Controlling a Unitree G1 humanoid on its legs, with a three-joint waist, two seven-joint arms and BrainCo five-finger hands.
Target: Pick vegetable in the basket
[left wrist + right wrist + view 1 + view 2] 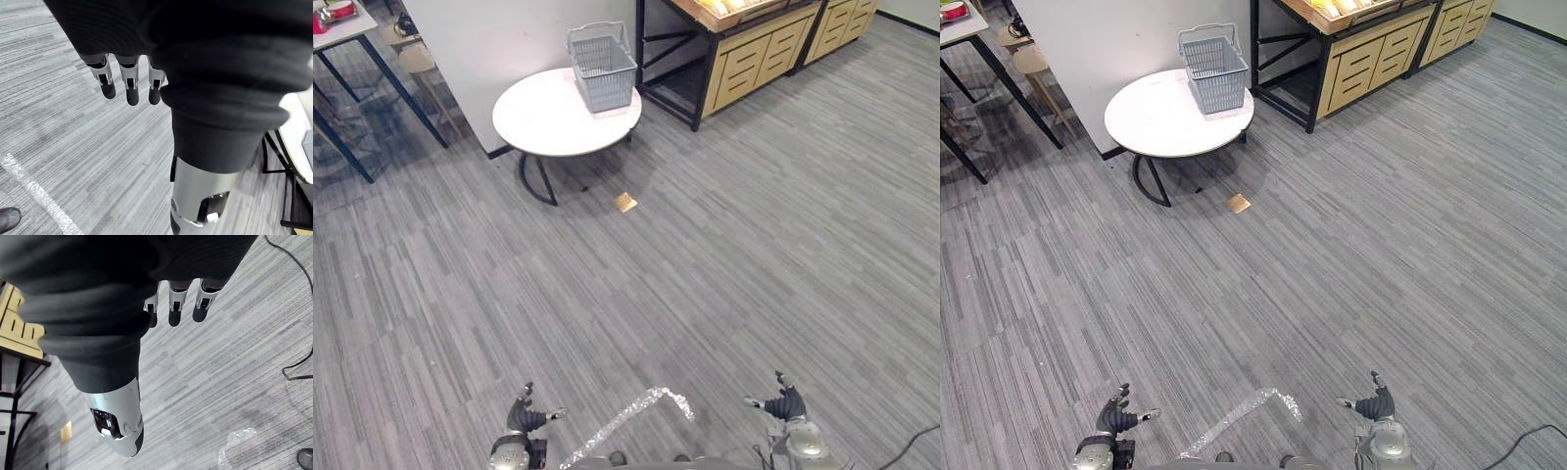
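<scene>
Grey basket (603, 67) is seen upright on the round white table (548, 122) at 11 o'clock, well apart from both hands. Left hand (521, 419) and right hand (787, 403) are seen low at 6 o'clock, fingers relaxed, nothing gripped. Yellowish items (720, 8) on the wooden shelf (764, 44) at 1 o'clock cannot be identified.

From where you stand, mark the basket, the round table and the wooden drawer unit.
basket (607, 88): left eye view, on its front wall.
round table (543, 119): left eye view, on its bare white top.
wooden drawer unit (749, 61): left eye view, on a drawer front.
</scene>
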